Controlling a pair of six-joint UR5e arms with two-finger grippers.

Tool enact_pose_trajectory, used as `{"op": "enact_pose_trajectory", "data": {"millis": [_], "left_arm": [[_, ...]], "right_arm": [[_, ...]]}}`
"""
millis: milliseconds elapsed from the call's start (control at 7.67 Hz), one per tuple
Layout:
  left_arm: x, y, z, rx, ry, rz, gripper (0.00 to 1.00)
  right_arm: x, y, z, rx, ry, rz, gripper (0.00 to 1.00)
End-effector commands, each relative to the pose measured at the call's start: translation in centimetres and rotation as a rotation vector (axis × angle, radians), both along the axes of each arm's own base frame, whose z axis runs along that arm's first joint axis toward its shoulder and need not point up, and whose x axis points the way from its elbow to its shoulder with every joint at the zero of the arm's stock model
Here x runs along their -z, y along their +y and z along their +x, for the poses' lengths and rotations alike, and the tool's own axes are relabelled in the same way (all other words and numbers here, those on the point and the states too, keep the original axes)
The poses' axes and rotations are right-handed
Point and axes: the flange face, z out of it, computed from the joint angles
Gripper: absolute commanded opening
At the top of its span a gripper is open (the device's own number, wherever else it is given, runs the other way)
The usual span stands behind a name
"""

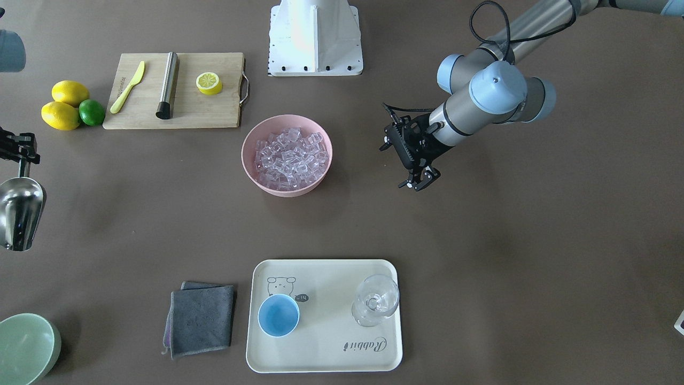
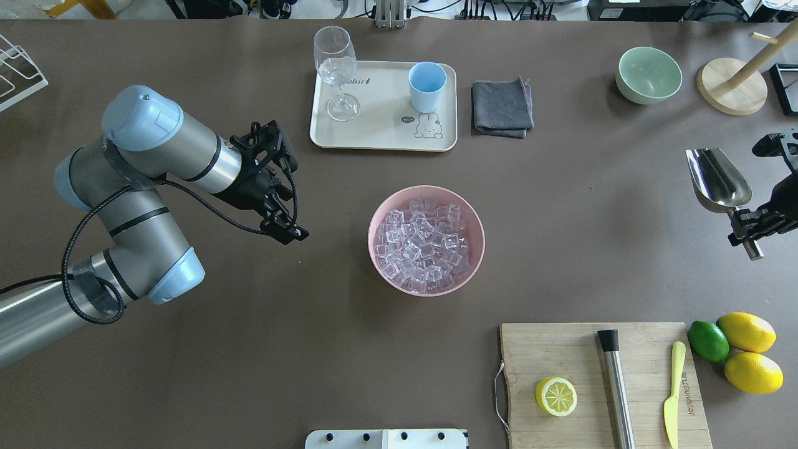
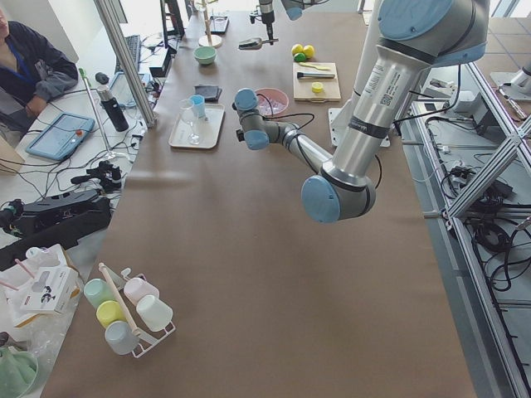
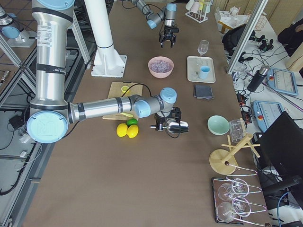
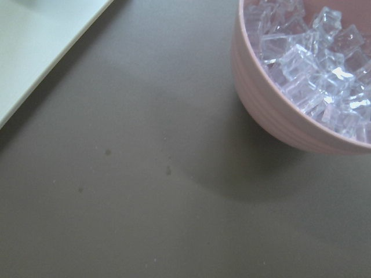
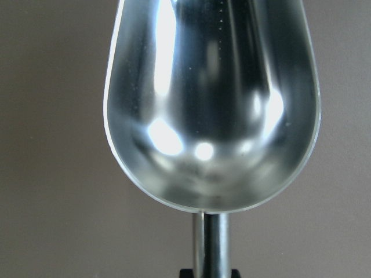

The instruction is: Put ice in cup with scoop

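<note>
Scoop in hand, trough empty; the dig into the ice is not yet begun.

The right claw (image 2: 746, 226) grips the scoop (image 2: 717, 179) by its handle, well apart from the bowl (image 2: 372, 243); the ice (image 2: 424, 240) lies heaped in that bowl at mid-tabletop (image 2: 561, 249); the cup (image 2: 427, 84) stands empty on the tray (image 2: 380, 134); the left claw (image 2: 283, 227) hangs open, holding nothing; next, I judge, the trough must reach the bowl and tilt under the cubes.

Clear, colourless ice (image 2: 424, 246) in a pink bowl (image 2: 430, 292) on a dull brown table (image 2: 249, 349); scoop (image 2: 716, 178) of mirror-bright steel. Cup (image 2: 427, 86) plain light blue; tray (image 2: 374, 128) cream, printed with a black-outline animal and script lettering. Cloth (image 2: 500, 107) dark grey, second bowl (image 2: 648, 75) pale green, lemons (image 2: 746, 332) yellow, lime (image 2: 707, 341) green
</note>
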Motion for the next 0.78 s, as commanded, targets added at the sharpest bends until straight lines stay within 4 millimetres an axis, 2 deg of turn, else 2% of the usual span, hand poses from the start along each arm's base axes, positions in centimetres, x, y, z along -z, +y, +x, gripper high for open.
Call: {"op": "enact_pose_trajectory", "data": {"millis": [0,261,391,522,652], "left_arm": [[0.7,0.1,3.3,0.021,0.155,0.157,0.98],[0.3,1.6,5.8,0.045,0.247,0.24,0.98],[-0.5,2.0,6.5,0.046,0.297,0.276,0.98],[-0.6,2.9,7.8,0.042,0.347,0.315,0.98],[-0.9,3.6,8.7,0.036,0.349,0.397,0.98]], "right_arm": [[7.2,-1.2,0.8,0.03,-0.044,0.141,0.0],[12.6,-4.5,-0.8,0.103,-0.051,0.354,0.0],[13.3,-5.1,-1.3,0.259,-0.022,0.535,0.0],[13.8,-5.0,-1.9,0.365,-0.024,0.636,0.0],[15.1,-3.9,-3.9,0.445,-0.031,0.669,0.0]]}}
